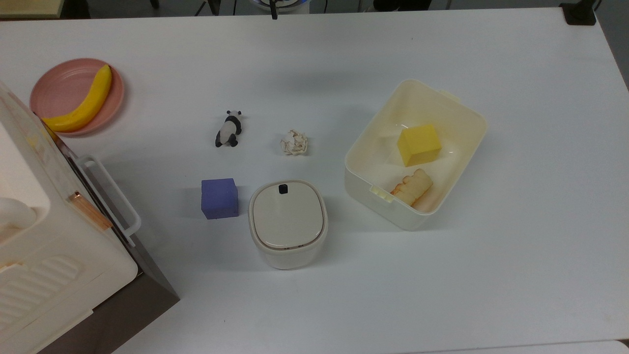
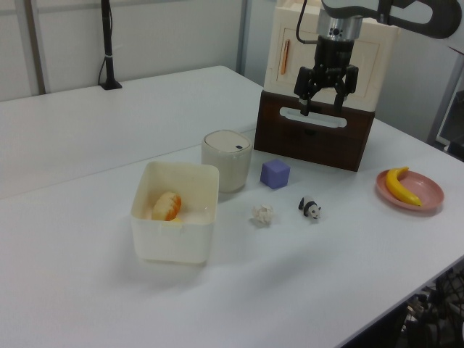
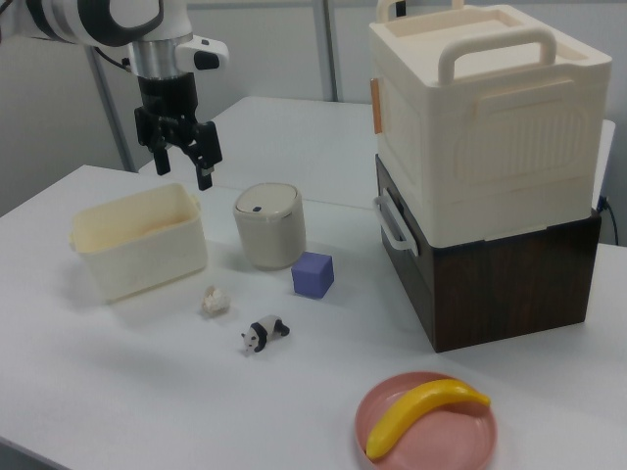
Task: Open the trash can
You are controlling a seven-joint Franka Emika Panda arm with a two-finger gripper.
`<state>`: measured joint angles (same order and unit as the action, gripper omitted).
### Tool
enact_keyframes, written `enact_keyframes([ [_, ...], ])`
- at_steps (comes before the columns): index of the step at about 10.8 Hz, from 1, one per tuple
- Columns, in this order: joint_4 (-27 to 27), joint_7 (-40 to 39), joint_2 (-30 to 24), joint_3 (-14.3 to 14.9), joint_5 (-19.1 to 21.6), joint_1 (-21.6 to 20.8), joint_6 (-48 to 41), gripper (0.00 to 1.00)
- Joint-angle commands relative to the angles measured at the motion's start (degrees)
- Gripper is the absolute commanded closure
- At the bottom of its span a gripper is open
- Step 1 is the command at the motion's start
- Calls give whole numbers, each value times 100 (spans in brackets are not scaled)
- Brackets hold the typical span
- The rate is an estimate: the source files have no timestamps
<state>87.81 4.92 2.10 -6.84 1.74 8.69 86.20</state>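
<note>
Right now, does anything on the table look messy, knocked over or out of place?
Mostly tidy. A crumpled ball of white paper lies loose on the white table, beside the small cream trash can with its beige lid shut. The toy panda lies flat.

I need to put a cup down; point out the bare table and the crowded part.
Bare: the wide strip along the top view's bottom edge, below the trash can, and the table right of the tub. Crowded: the middle, where the purple cube, panda and crumpled paper cluster.
</note>
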Motion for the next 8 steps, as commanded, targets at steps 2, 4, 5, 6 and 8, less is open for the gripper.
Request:
enact_keyframes([
  [2, 96, -123, -87, 51, 28, -34, -51, 0],
  [4, 105, -150, -78, 51, 28, -35, -42, 0],
  [5, 105, -185, -78, 51, 28, -43, -42, 0],
  [6, 105, -185, -78, 51, 28, -43, -42, 0],
  [8, 105, -185, -78, 51, 37, -43, -42, 4],
])
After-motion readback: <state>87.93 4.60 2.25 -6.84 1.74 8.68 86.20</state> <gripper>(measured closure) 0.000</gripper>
